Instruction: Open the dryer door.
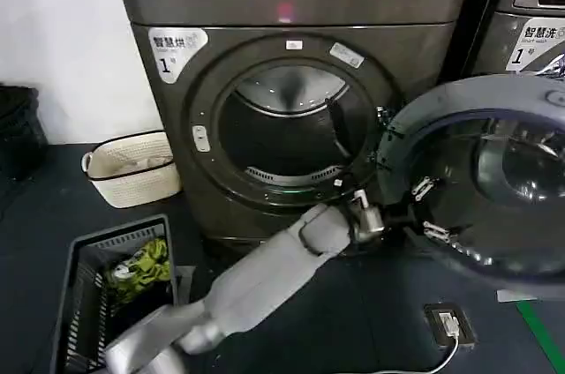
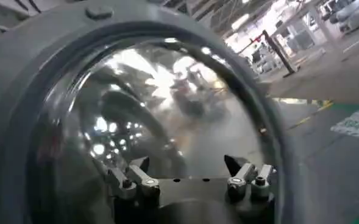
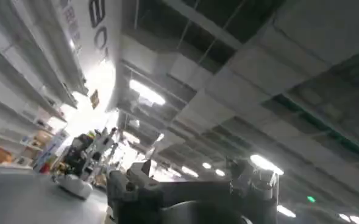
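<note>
The dryer door stands swung wide open to the right of the bronze-grey dryer, its dark grey inner face and domed glass turned toward me. The drum opening is uncovered. My left arm reaches up from the lower left, and my left gripper is open at the door's inner rim on the hinge side. In the left wrist view the door's glass dome sits just ahead of the left gripper, whose fingers hold nothing. My right gripper is open and empty, pointing at the ceiling.
A white basket stands on the floor left of the dryer. A black crate with clothes is at the lower left. A second grey machine stands behind the open door. A socket with a cable lies on the floor.
</note>
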{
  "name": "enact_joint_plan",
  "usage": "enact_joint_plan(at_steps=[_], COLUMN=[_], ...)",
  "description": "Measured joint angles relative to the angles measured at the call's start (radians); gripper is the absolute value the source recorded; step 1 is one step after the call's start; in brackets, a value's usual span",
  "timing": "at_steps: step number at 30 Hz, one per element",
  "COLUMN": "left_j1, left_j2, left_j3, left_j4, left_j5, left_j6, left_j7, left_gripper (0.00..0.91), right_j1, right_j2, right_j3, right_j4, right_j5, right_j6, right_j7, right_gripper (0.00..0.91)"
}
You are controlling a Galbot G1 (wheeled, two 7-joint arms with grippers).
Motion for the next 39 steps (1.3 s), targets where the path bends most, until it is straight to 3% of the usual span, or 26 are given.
enact_joint_plan(at_steps=[14, 20, 26, 33, 39], left_j1=[-0.020, 0.008, 0.059, 0.156, 0.217], left_j2=[-0.014, -0.013, -0.002, 0.303, 0.570], left_j3=[0.000, -0.006, -0.021, -0.027, -0.053], left_j4=[0.071, 0.011, -0.125, -0.371, -0.535], left_j5=[0.002, 0.008, 0.019, 0.090, 0.211], left_j6=[0.006, 0.037, 0.086, 0.042, -0.118], left_j7=[0.000, 0.002, 0.004, 0.030, 0.088], left_gripper=[0.907, 0.907, 0.907, 0.907, 0.907], right_j1=[-0.002, 0.002, 0.003, 0.005, 0.011], right_j2=[-0.034, -0.051, -0.063, -0.075, -0.091], right_j3=[0.007, -0.019, -0.037, -0.073, -0.112], right_j4=[-0.055, -0.068, -0.074, -0.076, -0.094], right_j5=[0.007, 0.033, 0.039, 0.061, 0.061], right_j6=[0.017, 0.020, 0.030, 0.027, 0.027], right_j7=[-0.002, -0.002, 0.005, 0.007, 0.008], right_gripper=[0.907, 0.907, 0.907, 0.907, 0.907])
